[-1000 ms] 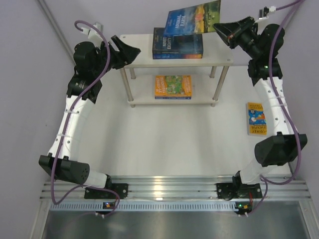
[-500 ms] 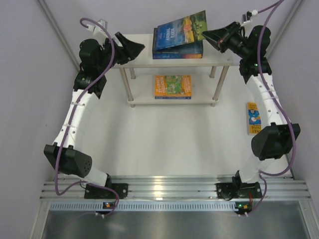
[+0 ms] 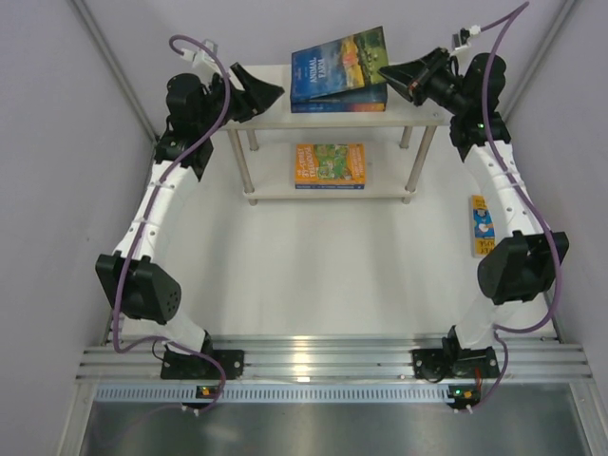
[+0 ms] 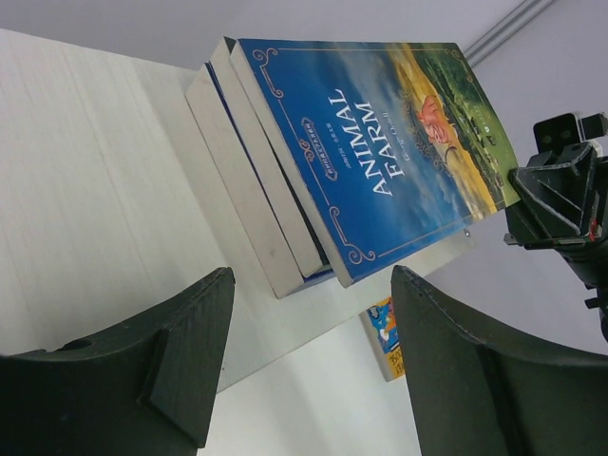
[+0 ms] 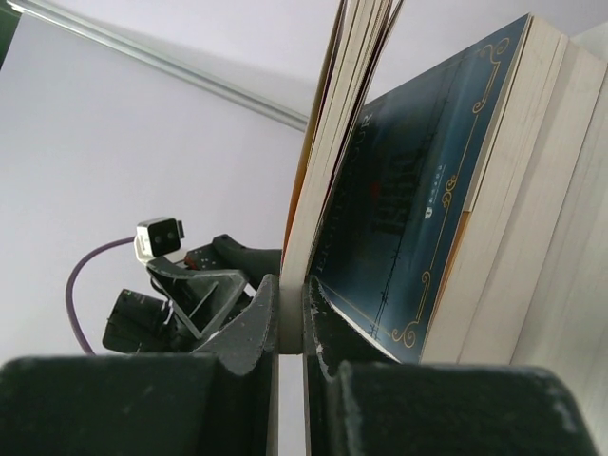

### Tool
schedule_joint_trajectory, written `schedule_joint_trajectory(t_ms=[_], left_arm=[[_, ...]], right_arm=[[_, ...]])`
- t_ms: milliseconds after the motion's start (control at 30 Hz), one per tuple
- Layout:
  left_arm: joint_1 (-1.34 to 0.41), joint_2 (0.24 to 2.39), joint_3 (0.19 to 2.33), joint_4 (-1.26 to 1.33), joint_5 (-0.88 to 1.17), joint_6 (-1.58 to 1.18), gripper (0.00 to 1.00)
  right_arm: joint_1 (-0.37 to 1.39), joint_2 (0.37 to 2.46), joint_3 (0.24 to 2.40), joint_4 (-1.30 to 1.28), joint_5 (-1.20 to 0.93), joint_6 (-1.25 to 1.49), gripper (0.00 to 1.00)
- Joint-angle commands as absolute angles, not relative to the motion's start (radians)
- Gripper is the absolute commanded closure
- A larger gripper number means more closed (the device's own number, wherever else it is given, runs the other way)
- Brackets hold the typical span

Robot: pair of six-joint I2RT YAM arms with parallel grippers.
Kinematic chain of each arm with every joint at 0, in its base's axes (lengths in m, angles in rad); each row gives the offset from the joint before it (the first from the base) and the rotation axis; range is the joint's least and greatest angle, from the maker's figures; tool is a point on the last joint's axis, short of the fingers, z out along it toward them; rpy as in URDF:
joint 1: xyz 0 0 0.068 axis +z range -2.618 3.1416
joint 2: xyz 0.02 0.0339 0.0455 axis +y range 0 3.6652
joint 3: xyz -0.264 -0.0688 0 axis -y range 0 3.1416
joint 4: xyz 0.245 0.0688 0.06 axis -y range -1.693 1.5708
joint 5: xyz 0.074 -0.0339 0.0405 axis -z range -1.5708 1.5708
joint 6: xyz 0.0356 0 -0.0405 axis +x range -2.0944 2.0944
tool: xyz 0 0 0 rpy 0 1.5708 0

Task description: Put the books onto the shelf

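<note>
We count five books: three at the upper centre, on the top board of the shelf (image 3: 275, 116); one orange-and-green book (image 3: 330, 163) on its lower board; one yellow-and-blue book (image 3: 484, 226) on the table at the right edge. Topmost is the Animal Farm paperback (image 3: 340, 63), the title legible on its blue cover; its long axis runs left to right, the right end tilted up above the stack (image 3: 342, 103). The right gripper (image 3: 388, 71) pinches that end, jaws narrow; the left gripper (image 3: 271, 92) sits upper left with jaws wide, holding nothing.
</note>
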State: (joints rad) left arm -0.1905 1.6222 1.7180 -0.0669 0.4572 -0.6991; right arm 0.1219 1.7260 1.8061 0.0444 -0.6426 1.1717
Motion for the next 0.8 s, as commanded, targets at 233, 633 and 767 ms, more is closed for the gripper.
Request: schedule_joint_trajectory(t_ms=[233,633,767], left_arm=[[-0.184,1.638,1.710,0.040,0.488,-0.709,0.28],[-0.186,1.663,1.715,0.064,0.492,-0.716,0.28],[-0.186,1.680,1.729,0.057,0.499,-0.707,0.28]], right_arm=[[0.138,1.735,1.799,0.202,-0.580,1.200,1.00],[0.147,1.736,1.798,0.138,-0.568,1.154,0.93],[0.146,1.726,1.813,0.052,-0.545,1.106,0.77]])
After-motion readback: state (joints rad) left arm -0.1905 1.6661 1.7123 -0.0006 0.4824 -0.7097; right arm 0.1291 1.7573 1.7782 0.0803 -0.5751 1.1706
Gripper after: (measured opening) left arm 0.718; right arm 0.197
